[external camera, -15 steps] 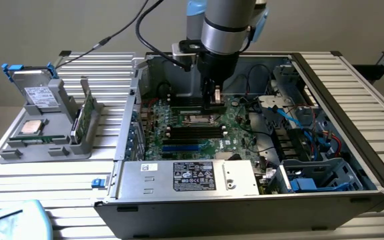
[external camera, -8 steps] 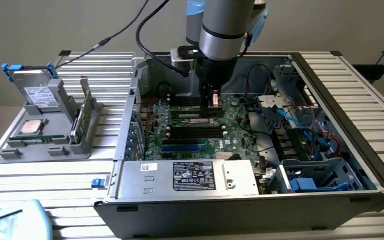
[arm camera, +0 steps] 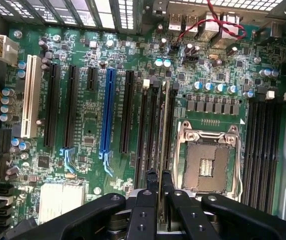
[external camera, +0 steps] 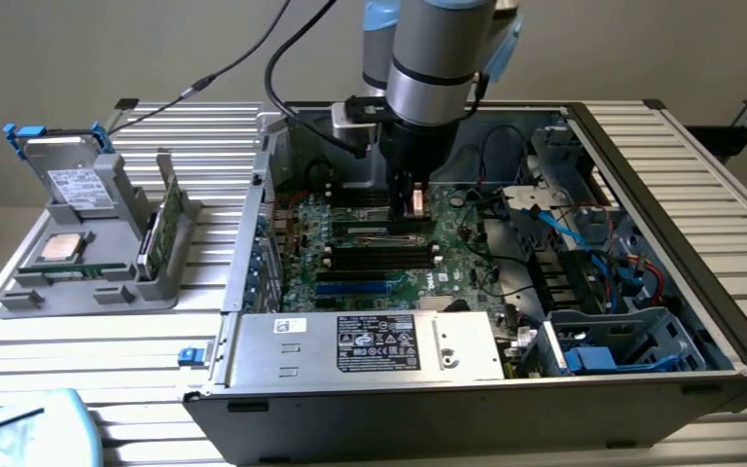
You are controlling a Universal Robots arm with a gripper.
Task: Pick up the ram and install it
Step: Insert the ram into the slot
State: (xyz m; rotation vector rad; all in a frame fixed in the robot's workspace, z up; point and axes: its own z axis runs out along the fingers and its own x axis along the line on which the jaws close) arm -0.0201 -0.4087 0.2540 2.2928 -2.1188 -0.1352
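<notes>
Looking down from the wrist, we saw the gripper (arm camera: 160, 200) clamped on the ram (arm camera: 163, 125), its two black fingers (arm camera: 149, 200) pressed against the stick's flat faces. We therefore met the board edge-on, as a thin line running straight away from the jaws. That long axis lay parallel with the black memory slots (arm camera: 149, 125) on the motherboard (arm camera: 85, 147). The stick sat directly over that bank, between the empty CPU socket (arm camera: 210, 167) and the blue expansion slot (arm camera: 107, 110). Whether its lower edge touched a slot or hung just above one, we could not tell. In the exterior view, the arm (external camera: 439, 58) stood upright inside the open computer case (external camera: 685, 165), with the gripper low over the board. Farther off, on the exterior view's left, a grey tray (external camera: 36, 292) outside the case held a second green stick (external camera: 163, 219) on edge.
</notes>
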